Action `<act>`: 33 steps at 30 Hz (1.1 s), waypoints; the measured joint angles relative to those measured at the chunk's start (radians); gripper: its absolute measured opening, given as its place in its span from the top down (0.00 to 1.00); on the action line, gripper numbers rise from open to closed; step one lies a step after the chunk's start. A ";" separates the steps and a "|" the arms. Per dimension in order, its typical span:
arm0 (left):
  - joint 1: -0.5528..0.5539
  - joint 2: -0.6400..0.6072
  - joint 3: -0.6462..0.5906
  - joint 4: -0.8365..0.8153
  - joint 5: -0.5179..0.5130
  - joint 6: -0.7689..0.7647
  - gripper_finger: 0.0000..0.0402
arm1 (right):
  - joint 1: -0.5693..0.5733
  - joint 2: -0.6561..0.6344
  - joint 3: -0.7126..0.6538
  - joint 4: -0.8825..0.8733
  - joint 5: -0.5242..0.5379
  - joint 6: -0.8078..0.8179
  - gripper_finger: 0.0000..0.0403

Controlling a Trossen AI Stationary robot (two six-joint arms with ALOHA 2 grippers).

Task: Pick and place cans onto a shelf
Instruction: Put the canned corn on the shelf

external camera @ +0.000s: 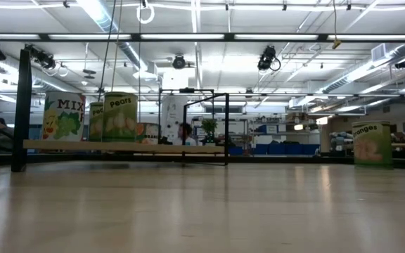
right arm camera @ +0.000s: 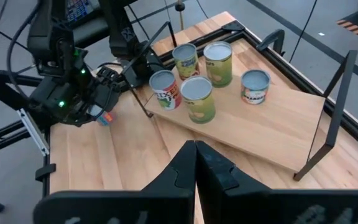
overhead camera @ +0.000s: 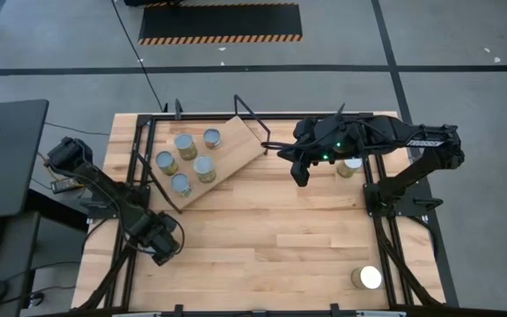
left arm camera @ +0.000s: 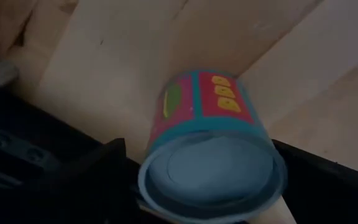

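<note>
Left hand (overhead camera: pixel 161 245) sits low over the near-left part of the bench (overhead camera: pixel 271 238), open around a can (left arm camera: pixel 209 146) w/ red sides, yellow marks and a pale blue top; the can lies tilted between its dark fingers (left arm camera: pixel 86 180), its far end close to the shelf's edge.

Shelf (overhead camera: pixel 236 150) stands skewed at the far-left of the bench, a light-wood board in a black wire frame. Five cans (overhead camera: pixel 186 146) stand upright on its left half, clustered close but mostly apart, silvery tops up; right half of the board bare. Right wrist view shows the same five (right arm camera: pixel 196 98), three with green and yellow labels, two with red and white.

Right hand (overhead camera: pixel 301 173) hangs above the far middle of the bench, just right of the shelf, fingers (right arm camera: pixel 179 177) pressed together, holding nothing.

Another can (overhead camera: pixel 350 166) stands under the right arm near the far-right edge. One more can (overhead camera: pixel 367 278) stands alone at the near-right corner, well apart from the rest
</note>
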 joint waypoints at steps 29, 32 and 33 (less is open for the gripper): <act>0.145 -0.002 0.687 -0.195 -0.222 0.324 0.29 | -0.166 -0.034 0.027 0.018 0.001 -0.557 0.97; 0.235 0.000 0.813 -0.190 -0.335 0.396 0.28 | -0.216 -0.045 0.026 0.011 0.001 -0.645 0.97; 0.268 0.000 0.850 -0.189 -0.372 0.408 0.28 | -0.232 -0.051 0.026 0.007 0.001 -0.672 0.97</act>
